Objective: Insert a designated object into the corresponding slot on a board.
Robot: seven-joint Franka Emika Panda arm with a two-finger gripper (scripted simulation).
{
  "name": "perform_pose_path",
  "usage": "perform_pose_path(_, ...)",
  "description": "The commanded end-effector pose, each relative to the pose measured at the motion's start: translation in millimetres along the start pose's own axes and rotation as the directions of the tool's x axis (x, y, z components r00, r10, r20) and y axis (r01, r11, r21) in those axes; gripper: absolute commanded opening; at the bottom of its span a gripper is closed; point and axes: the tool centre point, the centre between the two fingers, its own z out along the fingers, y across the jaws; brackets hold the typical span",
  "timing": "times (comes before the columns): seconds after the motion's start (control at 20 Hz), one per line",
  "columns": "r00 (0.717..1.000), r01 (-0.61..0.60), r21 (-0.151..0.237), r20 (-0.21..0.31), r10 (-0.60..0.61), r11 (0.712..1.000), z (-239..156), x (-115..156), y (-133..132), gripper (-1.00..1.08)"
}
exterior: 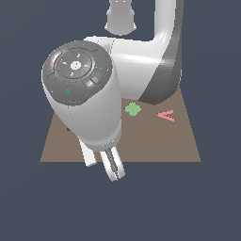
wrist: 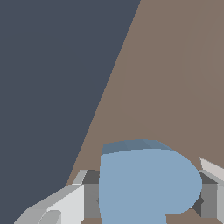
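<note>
In the wrist view the light-blue heart piece (wrist: 144,183) sits between my fingers (wrist: 65,203), held just over the brown board (wrist: 175,87) near one of its edges. My gripper (wrist: 144,205) is shut on it. In the exterior view the gripper (exterior: 113,168) hangs at the board's (exterior: 155,146) near edge, left of the middle, and the heart does not show there. The arm hides the board's left part. The heart-shaped slot is not visible in either view.
A green clover-like piece (exterior: 132,109) and a pink V-shaped piece (exterior: 166,115) lie on the far half of the board. Around the board is dark grey floor (exterior: 212,202). The arm's large wrist housing (exterior: 80,84) blocks much of the exterior view.
</note>
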Motion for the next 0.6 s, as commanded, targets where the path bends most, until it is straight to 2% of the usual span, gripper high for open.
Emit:
perform_pose_path(0.0, 0.994, -0.111, 0.001, 0.000, 0.111, 0.994, -1, 12, 10, -1.00)
perform_pose_path(0.15, 0.970, -0.243, 0.001, 0.000, 0.243, 0.970, -1, 25, 26, -1.00)
perform_pose_path(0.3, 0.926, -0.377, 0.001, 0.000, 0.377, 0.926, -2, 36, 43, -1.00)
perform_pose_path(0.45, 0.861, -0.509, 0.001, 0.000, 0.509, 0.861, -3, 45, 63, -1.00)
perform_pose_path(0.55, 0.804, -0.595, 0.001, 0.000, 0.595, 0.804, -3, 49, 78, -1.00)
